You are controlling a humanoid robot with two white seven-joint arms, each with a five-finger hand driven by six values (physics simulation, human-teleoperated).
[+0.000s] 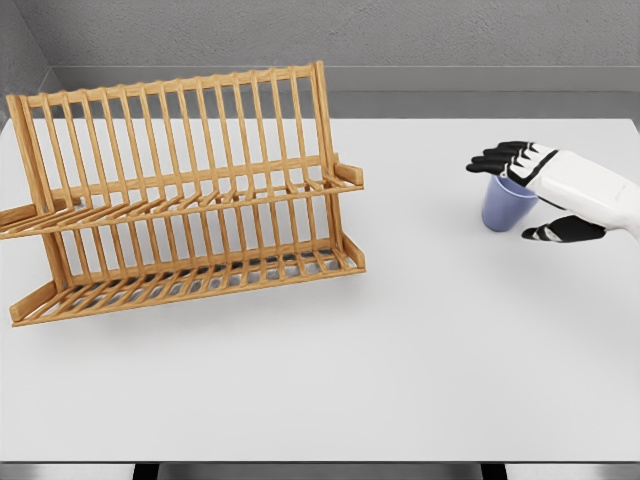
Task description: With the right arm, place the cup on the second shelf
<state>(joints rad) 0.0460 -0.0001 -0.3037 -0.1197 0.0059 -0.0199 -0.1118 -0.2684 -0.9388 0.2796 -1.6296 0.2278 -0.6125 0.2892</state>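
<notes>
Bare white table (330,400) up front, right hand (545,190) spread over the blue cup (507,205), not yet gripping — closing squarely before lifting toward rack (180,190).

Setting: simulated kitchen-style test bench, rendered. Evidence: plain white worktop (400,350), grey concrete-look back wall (350,30), one two-tier wooden dish rack (180,200). One lilac cup (508,205) as tableware.

- The small lilac plastic cup (507,205) stands upright on the flat white table (400,350), directly under the right hand (545,190).
- The two-tier slatted wooden dish rack (180,190) sits well apart, far to that hand's left.
</notes>
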